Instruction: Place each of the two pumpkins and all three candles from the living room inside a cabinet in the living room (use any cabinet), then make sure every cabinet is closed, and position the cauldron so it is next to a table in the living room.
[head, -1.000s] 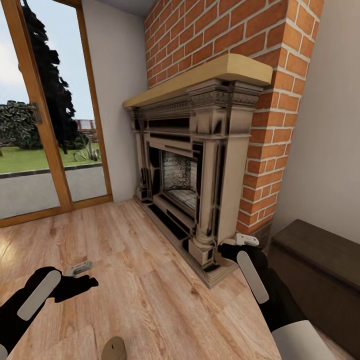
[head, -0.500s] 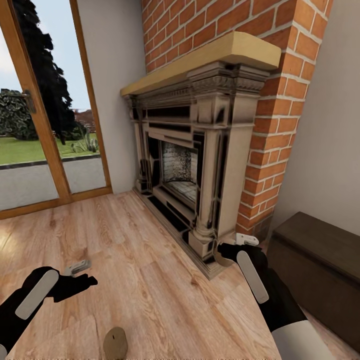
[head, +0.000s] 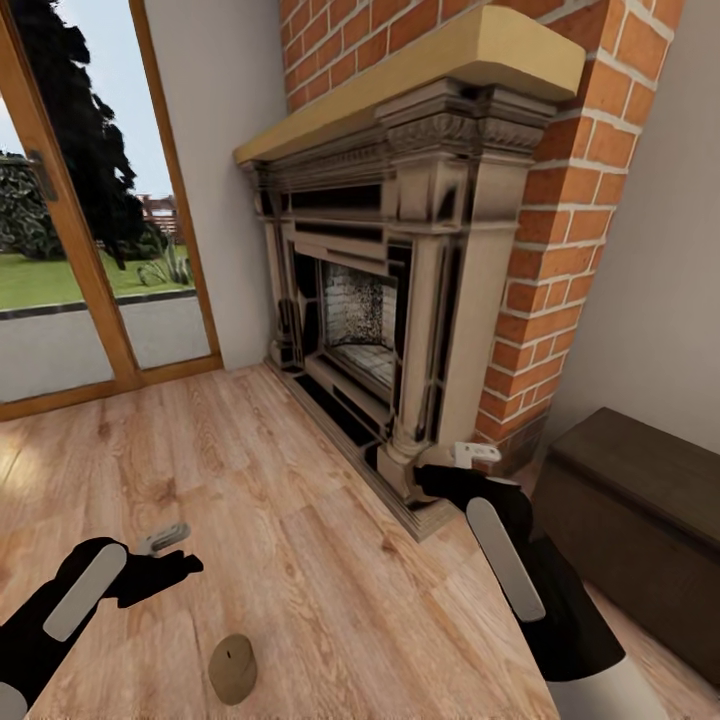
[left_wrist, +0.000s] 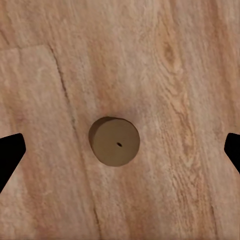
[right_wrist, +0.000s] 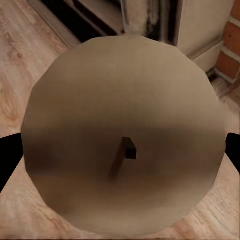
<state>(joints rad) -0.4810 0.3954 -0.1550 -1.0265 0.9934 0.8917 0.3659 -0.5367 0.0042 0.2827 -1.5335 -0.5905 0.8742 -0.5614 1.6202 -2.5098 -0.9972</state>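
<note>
Since a second ago the whole head view has swung: the fireplace (head: 400, 290) now sits higher and nearer, the glass door (head: 80, 230) has slid toward the left edge, and the cabinet (head: 640, 500) at the right shows more of its dark top. That is the camera turning with the robot, not the room shifting. The candle on the floor (head: 232, 667) has come further into view, ahead of the left arm.

The cabinet stands against the wall beside the brick chimney; its front is hard to read from here, and I cannot tell whether any section is open, nor what it holds.

The right gripper (head: 450, 478) is held out toward the fireplace base. Its wrist view shows a candle (right_wrist: 124, 137) end-on, wick toward the camera, between the dark fingertips, so it appears clamped on that candle, probably carried this way for the cabinet.

The left gripper (head: 170, 555) hangs low over the floor (head: 250, 480), fingers spread wide and holding nothing. Its wrist view looks straight down on the floor candle (left_wrist: 115, 141), upright and centred between the fingertips, which suggests lining up for a pickup.
</note>
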